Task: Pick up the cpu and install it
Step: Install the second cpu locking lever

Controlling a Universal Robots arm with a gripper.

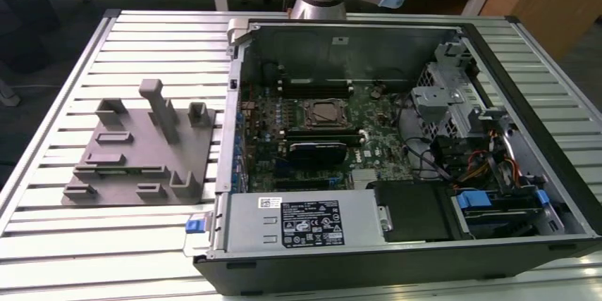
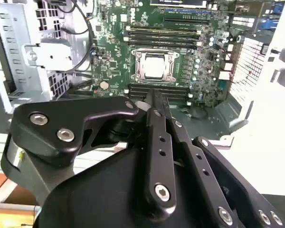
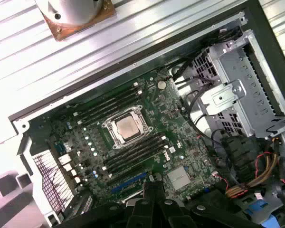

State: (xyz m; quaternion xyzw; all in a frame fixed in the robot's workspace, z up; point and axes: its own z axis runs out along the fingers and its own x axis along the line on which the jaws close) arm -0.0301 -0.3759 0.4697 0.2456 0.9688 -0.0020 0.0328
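The pincer (image 2: 154,99), tips together and empty, hung above the cpu (image 2: 154,66), seated upper-centre in its socket (image 2: 138,72); installation looked complete.

The cpu (image 3: 127,128) has a dull silver-grey metal top, ringed by a brighter metal frame on the green, faintly glossy motherboard (image 3: 180,142). The computer case (image 1: 395,40) is bare grey sheet metal inside, and the table (image 1: 141,33) is ribbed pale metal with a soft sheen. The fixture block (image 1: 141,156) looks like matt grey plastic, and the gripper (image 2: 154,97) is smooth satin black with shiny screw heads.
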